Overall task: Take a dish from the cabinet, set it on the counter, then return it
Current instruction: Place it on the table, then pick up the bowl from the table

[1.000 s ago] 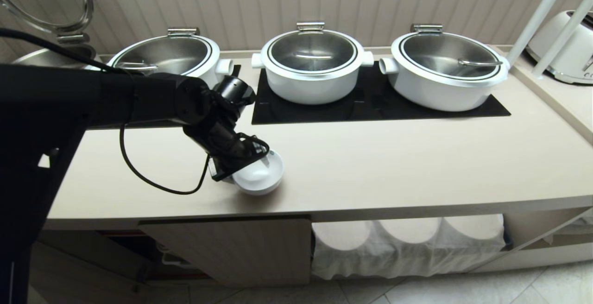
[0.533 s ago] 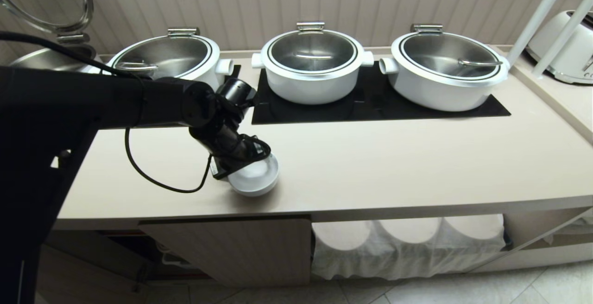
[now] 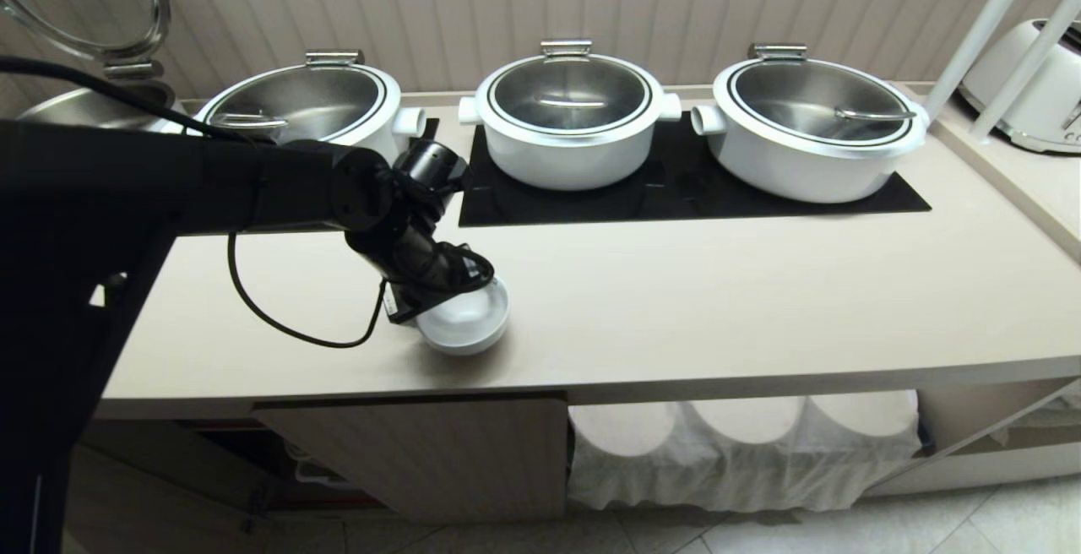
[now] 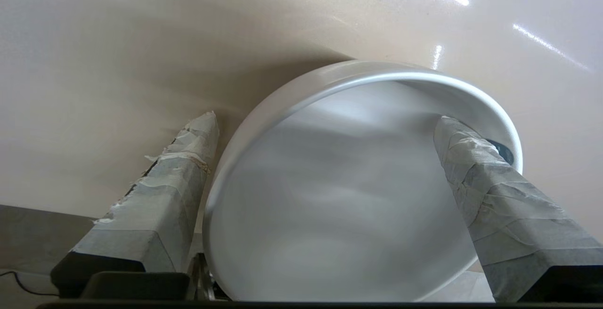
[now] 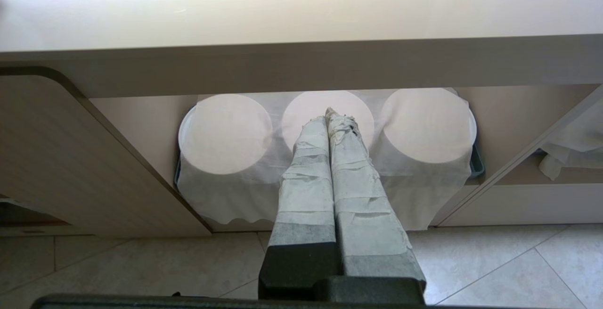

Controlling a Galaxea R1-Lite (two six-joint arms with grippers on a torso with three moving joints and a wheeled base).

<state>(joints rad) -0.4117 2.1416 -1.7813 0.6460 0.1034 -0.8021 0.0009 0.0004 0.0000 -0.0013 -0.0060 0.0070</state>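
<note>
Once set down near the surface [image 3: 676, 317] front edge, dish [image 3: 473, 326] let go by left end effector [image 3: 448, 292], fingers [image 4: 188, 158] spread wider than a second ago, straddling the rim; return to cabinet [image 3: 422, 453] pending; right end effector [image 5: 332, 116] clenched, parked low.

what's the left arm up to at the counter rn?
It is at the white bowl standing near the front edge of the beige counter, in front of the pots. The left tool is open: one taped finger stands outside the bowl's wall, apart from it, and the other reaches inside the rim, so the bowl is not gripped. The right tool is shut and parked low, pointing at the cloth-covered niche under the counter. The cabinet door below the bowl stands open.
</note>
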